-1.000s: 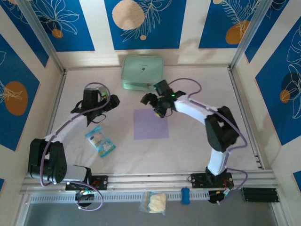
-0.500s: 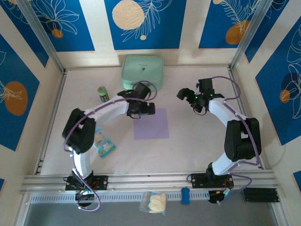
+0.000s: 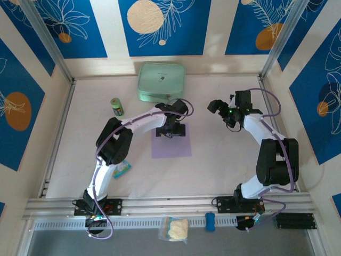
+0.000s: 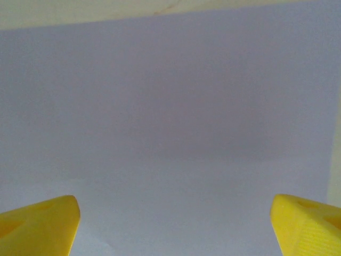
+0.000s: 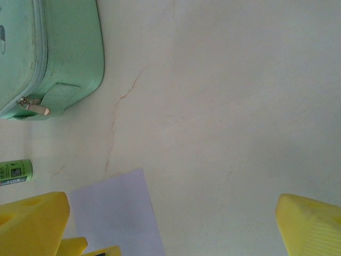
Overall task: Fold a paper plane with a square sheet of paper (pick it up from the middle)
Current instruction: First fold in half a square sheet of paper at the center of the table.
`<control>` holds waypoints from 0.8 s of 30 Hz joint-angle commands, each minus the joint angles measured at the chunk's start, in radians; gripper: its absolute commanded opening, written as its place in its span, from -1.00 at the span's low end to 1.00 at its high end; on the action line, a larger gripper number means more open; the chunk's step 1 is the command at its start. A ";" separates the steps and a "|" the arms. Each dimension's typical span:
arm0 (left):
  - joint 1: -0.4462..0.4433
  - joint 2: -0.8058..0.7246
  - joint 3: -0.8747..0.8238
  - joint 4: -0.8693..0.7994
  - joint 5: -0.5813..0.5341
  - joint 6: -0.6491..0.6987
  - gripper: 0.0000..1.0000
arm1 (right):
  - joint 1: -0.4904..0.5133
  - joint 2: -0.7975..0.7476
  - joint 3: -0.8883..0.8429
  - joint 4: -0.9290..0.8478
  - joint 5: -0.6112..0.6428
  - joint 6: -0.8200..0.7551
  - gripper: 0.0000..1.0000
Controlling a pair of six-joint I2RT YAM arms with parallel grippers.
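**Left arm moves in over the sheet as the right pulls clear**

In the overhead view the square sheet of lavender-purple paper [image 3: 173, 148] lies flat and uncreased at the centre of the pale table [image 3: 224, 165], its near half bare. The left gripper [image 3: 173, 130] now hangs over its far half. A second ago that arm was folded back at the left of the frame. Its wrist camera looks straight down on the paper, with the yellow fingertips [image 4: 37, 226] spread wide in the lower corners. Nothing is pinched, and the sheet lies just beneath them, apparently untouched. Farther off, the right gripper [image 3: 218, 108] stood over the sheet's far edge a second ago. It has since drawn away to the upper right, well apart from the sheet, fingers likewise spread. Its camera catches a corner of the sheet at lower left and the mint-green zip pouch [image 5: 48, 53] beyond. The pick-up from the middle seems handed to the left arm, and no fold has begun.
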 commanded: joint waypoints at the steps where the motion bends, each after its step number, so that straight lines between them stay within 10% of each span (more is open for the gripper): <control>1: -0.006 0.029 0.035 -0.066 -0.018 -0.023 0.83 | -0.002 -0.020 -0.009 0.007 -0.041 -0.012 1.00; 24: -0.011 0.166 0.042 -0.117 -0.025 -0.042 0.65 | -0.002 0.033 0.020 -0.028 -0.049 -0.004 0.95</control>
